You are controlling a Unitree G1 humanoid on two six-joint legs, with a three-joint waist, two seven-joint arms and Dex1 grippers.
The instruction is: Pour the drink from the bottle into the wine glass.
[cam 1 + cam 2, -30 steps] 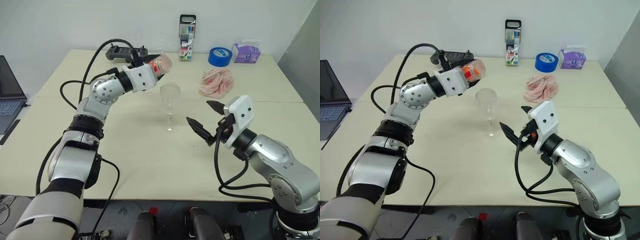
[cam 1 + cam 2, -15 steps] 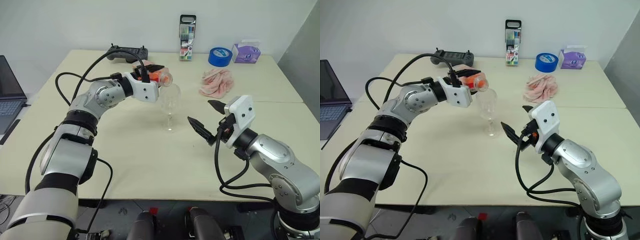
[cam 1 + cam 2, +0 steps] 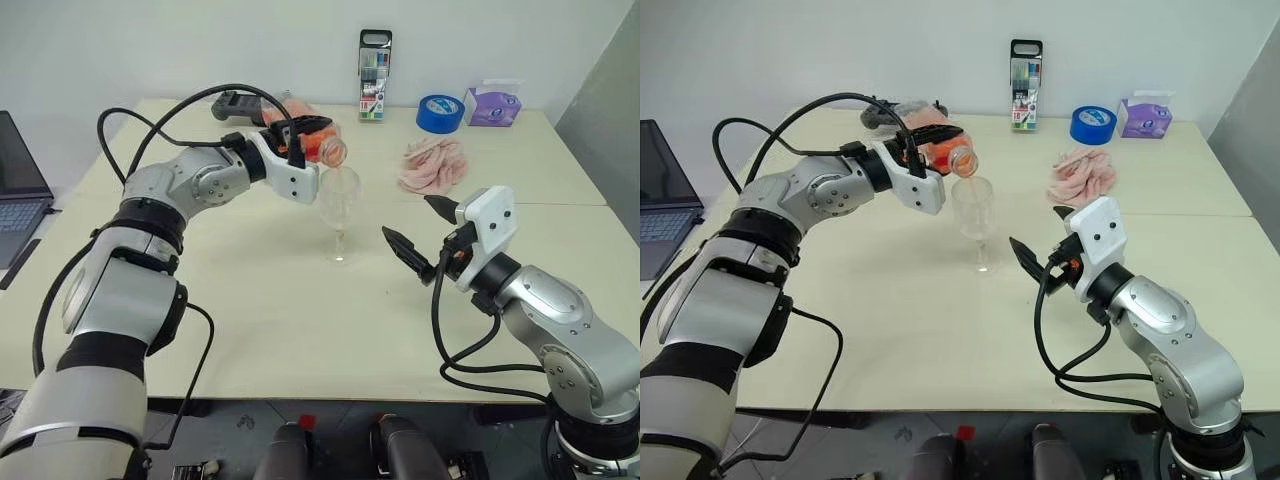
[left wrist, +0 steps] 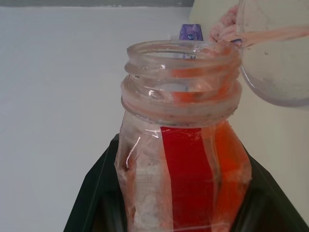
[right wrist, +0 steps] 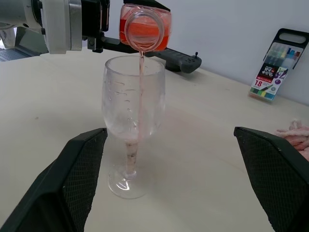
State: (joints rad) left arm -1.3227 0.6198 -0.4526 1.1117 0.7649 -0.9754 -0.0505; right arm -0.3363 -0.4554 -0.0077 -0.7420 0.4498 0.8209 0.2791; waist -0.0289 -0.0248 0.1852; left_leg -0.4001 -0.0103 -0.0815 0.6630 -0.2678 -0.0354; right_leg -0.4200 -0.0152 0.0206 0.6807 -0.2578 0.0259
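A: Bottle (image 3: 312, 148) sits upper centre of the left eye frame, tipped mouth-down over the wine glass (image 3: 338, 205), with the left gripper (image 3: 298, 135) clenched on its body. It has no cap on.

B: And the drink (image 5: 140, 77)?

A: In the right wrist view, 1 thin orange-red stream drops from the bottle mouth into the bowl, near the upper middle of that frame. Very little has gathered at the bottom of the bowl.

B: How will that bottle handle?

A: I'd judge it light and thin-walled, so a hard squeeze could buckle it and make the flow surge. Gripping round the labelled middle, as now, looks sound.

B: The glass?

A: Fragile and top-heavy on a thin stem and round foot. It stands free on the table (image 3: 260, 330), centre of the frame, so a knock on the rim from the bottle neck could topple it. The stem would be the place to steady it.

B: Right gripper (image 3: 418, 232)?

A: Fingers spread wide, grasping nothing, just right of the glass and apart from it
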